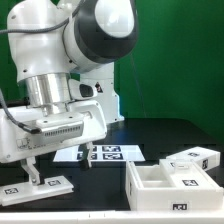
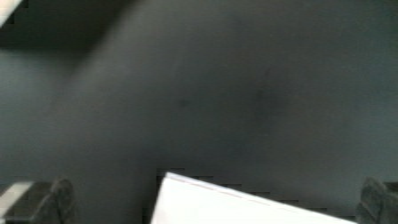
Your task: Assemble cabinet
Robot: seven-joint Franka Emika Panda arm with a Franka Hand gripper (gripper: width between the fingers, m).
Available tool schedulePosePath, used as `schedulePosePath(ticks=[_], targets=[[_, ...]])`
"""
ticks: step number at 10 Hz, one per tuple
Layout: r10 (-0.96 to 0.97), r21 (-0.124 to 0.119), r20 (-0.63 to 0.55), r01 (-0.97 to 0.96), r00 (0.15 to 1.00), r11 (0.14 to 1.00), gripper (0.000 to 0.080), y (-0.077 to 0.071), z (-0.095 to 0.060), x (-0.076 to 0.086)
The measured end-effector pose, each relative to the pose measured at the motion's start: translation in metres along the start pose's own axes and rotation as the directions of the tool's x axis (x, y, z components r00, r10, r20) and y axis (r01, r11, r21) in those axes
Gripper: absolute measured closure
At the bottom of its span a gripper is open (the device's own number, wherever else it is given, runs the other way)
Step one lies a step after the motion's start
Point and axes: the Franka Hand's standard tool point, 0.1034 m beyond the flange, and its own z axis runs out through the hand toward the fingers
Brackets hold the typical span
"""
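- The cabinet body (image 1: 165, 186), an open white box with its hollow facing up, sits near the table's (image 1: 100, 195) front edge, toward the exterior view's right. Lying open side up, it looks ready to take panels from above.
- A second white part (image 1: 196, 158) carrying small tags lies just behind the body, closer to the table's right edge. Whether the two touch I cannot tell.
- A flat panel (image 1: 45, 186) with tags lies near the front edge at the exterior view's left, well apart from the body. It is loose and not yet joined.
- The parts seem spread out so that each one can be reached from above without knocking another.
- The marker board (image 1: 105, 152) lies flat in the middle of the table, between the flat panel and the body.
- The gripper (image 1: 58, 165) hangs low over the table between the flat panel and the marker board. Its fingers (image 1: 29, 168) are spread wide and hold nothing.
- In the wrist view the fingers (image 2: 36, 200) show only at the two lower corners, with bare dark table (image 2: 178, 100) between them.
- A plain white corner (image 2: 240, 200) juts in there. It may belong to the flat panel or to the marker board, and I cannot tell which.
- The assembly looks partly done. The wide-spread, downward pose suits lining up over a flat piece before a pick.
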Motion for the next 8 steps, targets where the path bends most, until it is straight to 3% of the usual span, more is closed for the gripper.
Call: schedulePosePath(ticks=[1,4,7,8], targets=[[0.005,-0.001,0.001,-0.005,1.000,1.000,0.0003,-0.002,-0.001,0.002],[0.122,0.007,0.007,-0.122,0.992,0.992,0.0003,-0.033,-0.008,0.029],[0.159,0.039,-0.007,-0.158,0.987,0.987,0.0003,-0.039,-0.004,0.039],[0.154,0.033,-0.009,-0.154,0.988,0.988,0.0003,-0.034,0.000,0.038]])
